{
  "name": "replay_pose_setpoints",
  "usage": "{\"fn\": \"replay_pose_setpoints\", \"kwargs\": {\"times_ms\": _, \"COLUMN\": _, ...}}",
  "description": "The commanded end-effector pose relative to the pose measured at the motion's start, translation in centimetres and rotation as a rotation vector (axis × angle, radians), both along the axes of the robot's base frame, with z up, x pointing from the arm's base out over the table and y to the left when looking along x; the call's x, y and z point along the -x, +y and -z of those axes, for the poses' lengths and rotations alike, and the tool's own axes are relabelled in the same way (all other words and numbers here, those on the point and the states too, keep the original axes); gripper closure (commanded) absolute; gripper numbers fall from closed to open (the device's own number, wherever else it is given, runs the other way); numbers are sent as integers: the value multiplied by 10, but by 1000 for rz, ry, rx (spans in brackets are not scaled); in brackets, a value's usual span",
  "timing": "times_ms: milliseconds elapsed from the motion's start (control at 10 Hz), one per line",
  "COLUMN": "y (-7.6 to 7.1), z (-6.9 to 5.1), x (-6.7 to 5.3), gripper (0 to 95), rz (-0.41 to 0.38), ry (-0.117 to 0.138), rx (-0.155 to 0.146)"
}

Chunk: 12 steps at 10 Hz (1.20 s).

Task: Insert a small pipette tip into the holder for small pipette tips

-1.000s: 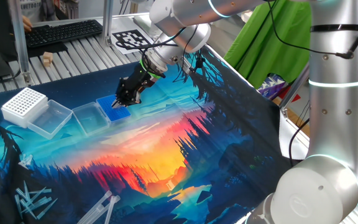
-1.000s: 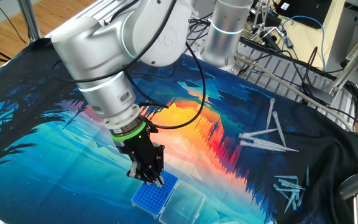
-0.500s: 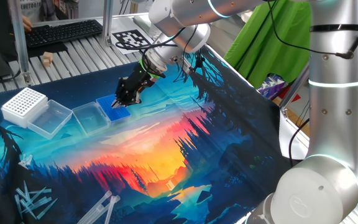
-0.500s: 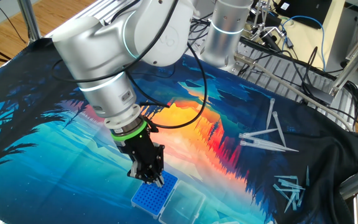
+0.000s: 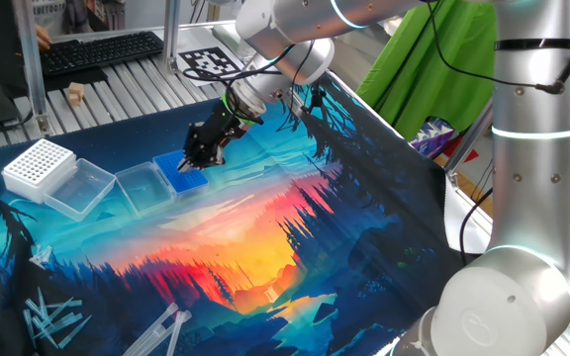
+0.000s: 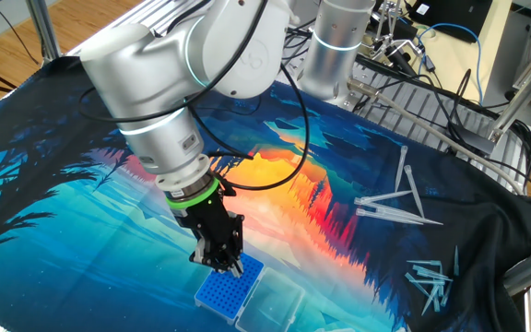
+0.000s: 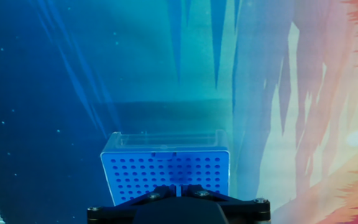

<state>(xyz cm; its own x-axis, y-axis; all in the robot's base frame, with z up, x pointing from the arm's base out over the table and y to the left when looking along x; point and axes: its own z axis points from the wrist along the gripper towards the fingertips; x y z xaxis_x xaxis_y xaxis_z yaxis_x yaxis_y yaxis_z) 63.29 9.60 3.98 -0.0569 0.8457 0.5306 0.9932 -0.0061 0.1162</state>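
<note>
Blue rectangular tip rack sits directly beneath your closed tool, whose fingers pinch a slender whitish pipette tip pointing steeply down at its holes.

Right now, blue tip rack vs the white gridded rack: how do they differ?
The blue tip rack is smaller, with fine holes; the white gridded rack is bigger and taller, with coarser holes. The blue tip rack sits directly under the shut gripper; the white gridded rack stands clear of the arm near the mat's edge. Shared: both are rectangular hole grids, each with a clear plastic lid folded open beside it.
</note>
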Motion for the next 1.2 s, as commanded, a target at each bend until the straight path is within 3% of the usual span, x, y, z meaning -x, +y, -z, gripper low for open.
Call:
{"fn": "replay_pose_setpoints", "kwargs": {"times_ms": 100, "y": 0, "z": 0, "x": 0, "gripper": 950, "rz": -5, "ry": -6, "rx": 7}}
{"fn": "replay_pose_setpoints", "kwargs": {"times_ms": 1200, "y": -1, "z": -1, "x": 0, "gripper": 950, "rz": -13, "ry": -10, "rx": 16}}
